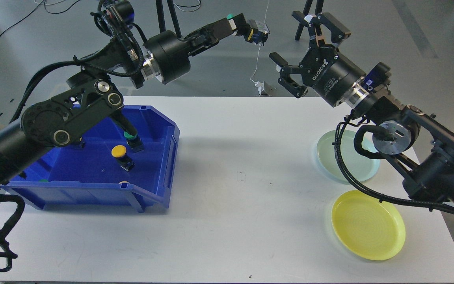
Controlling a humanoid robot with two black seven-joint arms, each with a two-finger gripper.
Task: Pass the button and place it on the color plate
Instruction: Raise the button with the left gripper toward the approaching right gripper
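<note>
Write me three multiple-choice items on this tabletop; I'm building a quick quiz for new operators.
1. Where is the yellow-capped button?
A. on the yellow plate
B. in the blue bin
C. on the bare table

2. How many plates are on the table?
A. one
B. two
C. three

3. What is the state of the right tool?
A. open and empty
B. shut on a plate
C. resting inside the bin

Answers:
1. B, the yellow-capped button sits on the floor of the blue bin.
2. B, only a pale green plate and a yellow plate show, both on the right side.
3. A, the right tool is raised above the table's far edge, its fingers spread with nothing between them.
</note>
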